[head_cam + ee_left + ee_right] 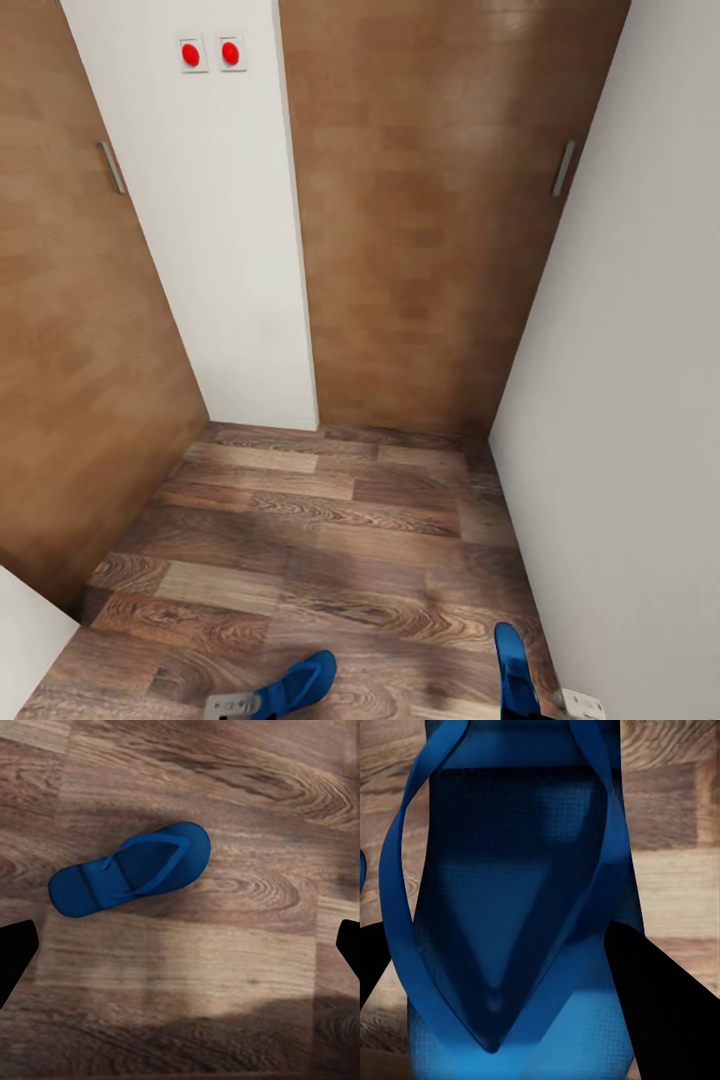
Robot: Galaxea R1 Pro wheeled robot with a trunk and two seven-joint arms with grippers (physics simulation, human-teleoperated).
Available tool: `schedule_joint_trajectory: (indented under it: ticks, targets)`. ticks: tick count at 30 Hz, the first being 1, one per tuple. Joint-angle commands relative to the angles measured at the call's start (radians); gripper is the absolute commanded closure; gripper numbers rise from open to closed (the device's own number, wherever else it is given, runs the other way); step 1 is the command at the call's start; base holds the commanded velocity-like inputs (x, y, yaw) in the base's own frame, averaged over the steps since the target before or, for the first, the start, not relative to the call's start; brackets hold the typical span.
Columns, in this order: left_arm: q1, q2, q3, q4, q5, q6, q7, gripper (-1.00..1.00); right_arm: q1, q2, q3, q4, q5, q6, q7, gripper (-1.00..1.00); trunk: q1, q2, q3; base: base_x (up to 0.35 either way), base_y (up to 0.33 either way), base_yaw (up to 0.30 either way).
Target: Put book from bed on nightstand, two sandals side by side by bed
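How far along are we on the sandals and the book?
Nothing looks finished. One blue sandal sits close between the right hand's fingers, apparently gripped. The other sandal lies on the wood floor under the open left hand. Ahead are brown doors. Side-by-side placement and the book remain.

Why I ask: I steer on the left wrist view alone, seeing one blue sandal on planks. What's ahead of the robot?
Observer: A brown wooden door, straight ahead across the plank floor.
Operator: And on my right side?
Observer: The right gripper has a second blue sandal between its fingers; whether it grips, I can't tell.
Operator: Any landmark?
Observer: Two red buttons on the white wall left of that door.
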Motion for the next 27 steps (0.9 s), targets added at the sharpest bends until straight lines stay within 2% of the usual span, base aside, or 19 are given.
schedule_joint_trajectory:
  ticks: [1, 18, 27]
  targets:
    - [0.0, 0.0, 0.002, 0.001, 0.007, 0.0, -0.007, -1.0, -0.001, 0.0, 0.0, 0.002, -0.004, -0.002, 0.003, 1.0, 0.0, 0.0, 0.001, 0.0, 0.0, -0.115]
    - [0.0, 0.0, 0.002, 0.001, 0.007, 0.0, -0.007, -1.0, -0.001, 0.0, 0.0, 0.002, -0.003, -0.002, 0.003, 1.0, 0.0, 0.0, 0.026, 0.0, 0.0, -0.123]
    - [0.0, 0.0, 0.002, 0.001, 0.007, 0.0, -0.007, -1.0, -0.001, 0.0, 0.0, 0.002, -0.002, -0.002, -0.003, 1.0, 0.0, 0.0, 0.032, 0.0, 0.0, -0.017]
